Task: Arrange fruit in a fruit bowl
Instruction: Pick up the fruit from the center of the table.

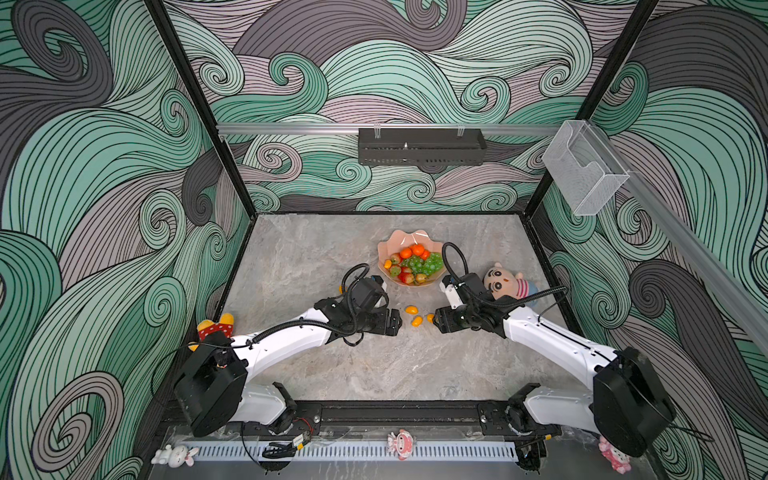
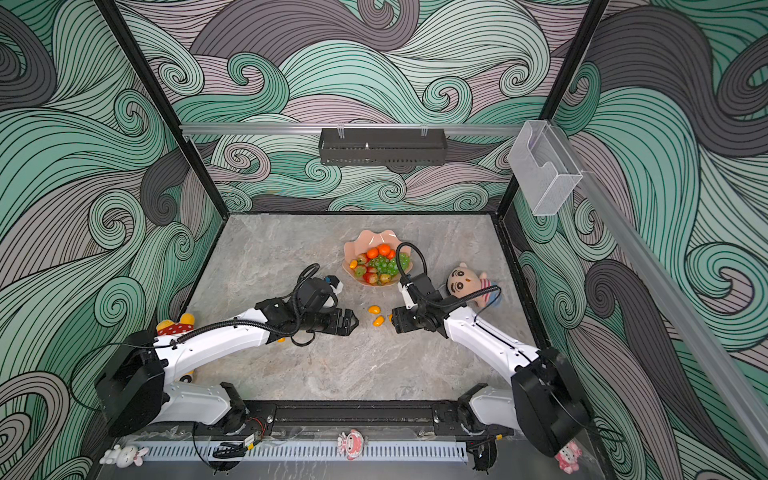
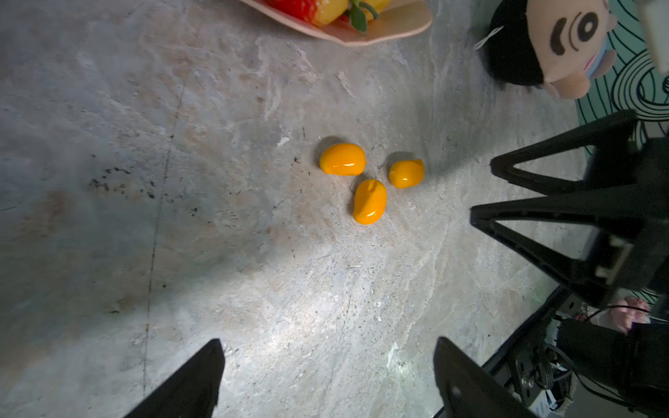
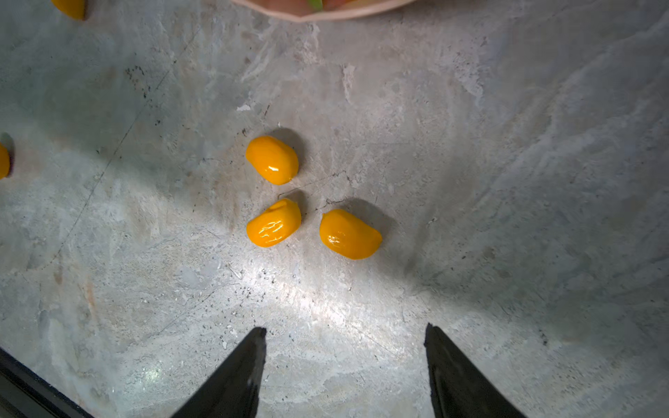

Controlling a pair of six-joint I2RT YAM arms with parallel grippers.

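The peach-pink fruit bowl (image 1: 405, 239) (image 2: 376, 237) stands mid-table and holds tangerines (image 1: 417, 249), a green grape bunch (image 1: 424, 262) and small red-and-yellow fruits. In front of it three yellow-orange ovals lie loose on the table (image 1: 411, 309) (image 2: 378, 320) (image 3: 343, 159) (image 4: 273, 222). My left gripper (image 1: 399, 322) (image 3: 327, 342) is open and empty, just left of them. Facing it from the right, my right gripper (image 1: 434, 321) (image 4: 345, 327) is open with nothing between its fingers, its tips close to the nearest oval (image 4: 350, 234). Two more yellow pieces (image 4: 70, 7) show at the edge of the right wrist view.
A plush doll (image 1: 505, 282) lies right of the bowl, behind my right wrist. A red and yellow plush (image 1: 216, 328) sits at the table's left edge by my left arm. A white mesh box (image 1: 584, 166) hangs on the right rail and a black tray (image 1: 422, 146) on the back wall.
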